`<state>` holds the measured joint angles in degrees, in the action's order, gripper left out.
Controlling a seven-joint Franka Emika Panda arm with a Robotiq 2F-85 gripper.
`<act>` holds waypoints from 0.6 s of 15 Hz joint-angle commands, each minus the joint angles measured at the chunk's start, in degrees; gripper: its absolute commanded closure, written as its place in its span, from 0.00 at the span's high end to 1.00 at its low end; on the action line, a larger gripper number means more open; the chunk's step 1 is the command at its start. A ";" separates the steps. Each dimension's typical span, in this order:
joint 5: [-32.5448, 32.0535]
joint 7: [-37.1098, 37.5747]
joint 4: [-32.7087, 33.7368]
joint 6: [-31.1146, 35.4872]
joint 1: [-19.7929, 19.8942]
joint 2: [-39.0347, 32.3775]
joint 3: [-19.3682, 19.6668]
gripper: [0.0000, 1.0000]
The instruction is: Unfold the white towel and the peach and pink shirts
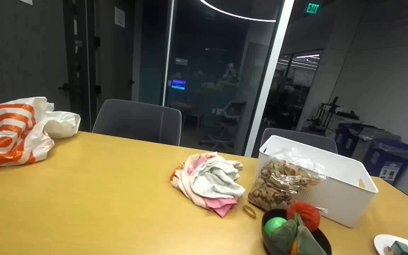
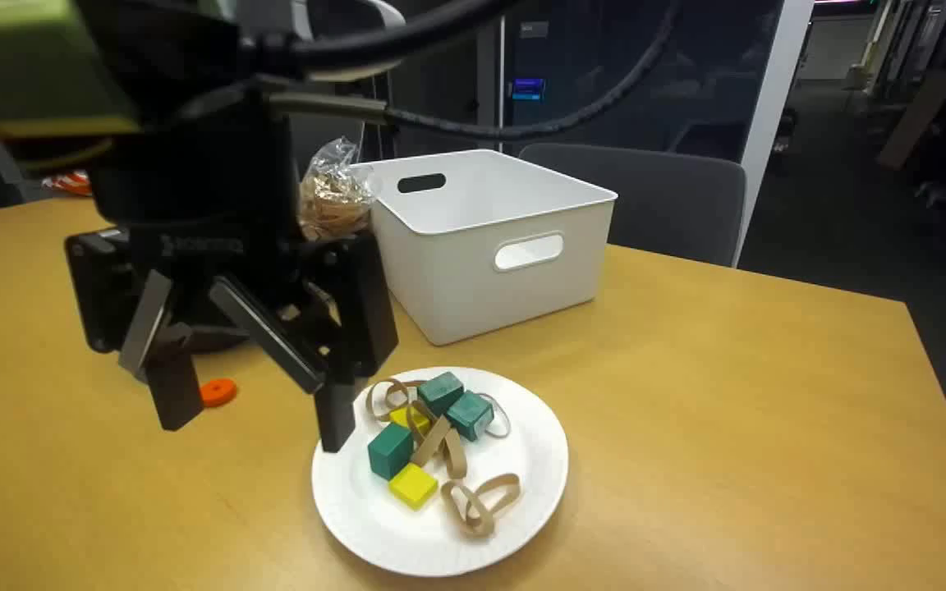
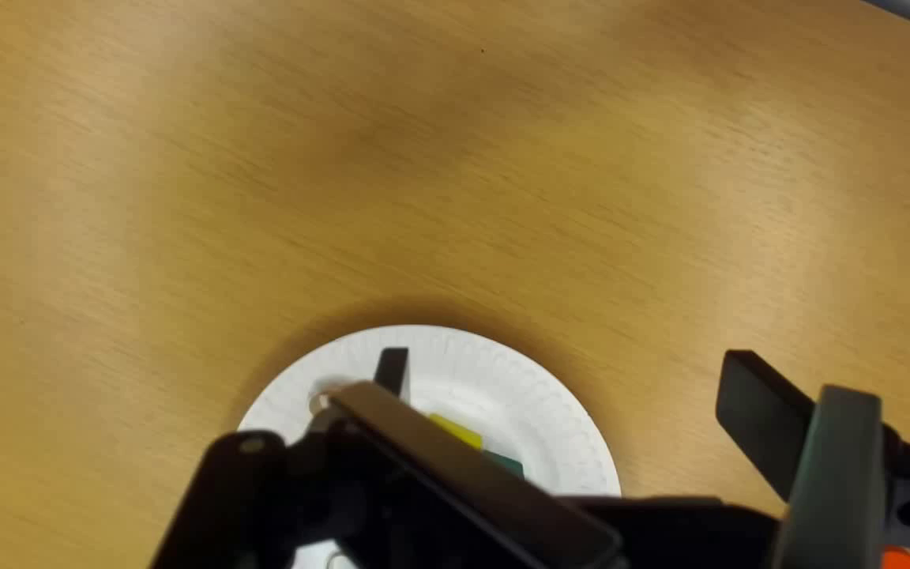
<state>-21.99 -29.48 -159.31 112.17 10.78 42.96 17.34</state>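
Three teal blocks point(image 2: 391, 451) and two yellow blocks point(image 2: 414, 486) share the white paper plate point(image 2: 529, 460) with tan rubber bands point(image 2: 432, 441). In an exterior view, a black bowl point(image 1: 276, 213) at the near side of the white bin point(image 1: 342, 202) holds a green ball point(image 1: 274, 225) and red plush toy point(image 1: 307, 216); left of the bin, the white towel point(image 1: 214, 179) lies crumpled atop the pink shirt point(image 1: 221, 204) and peach shirt point(image 1: 186, 182). The gripper point(image 2: 255, 410) points down near the plate, jaws spread wide.
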 commanded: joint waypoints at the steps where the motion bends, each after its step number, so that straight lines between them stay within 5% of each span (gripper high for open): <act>1: -0.05 0.09 0.09 -0.16 -0.18 0.05 0.11 1.00; 9: 0.95 -0.22 0.11 0.99 -1.83 -0.42 -0.32 1.00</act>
<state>-21.94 -29.48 -159.28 112.14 10.64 42.88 17.34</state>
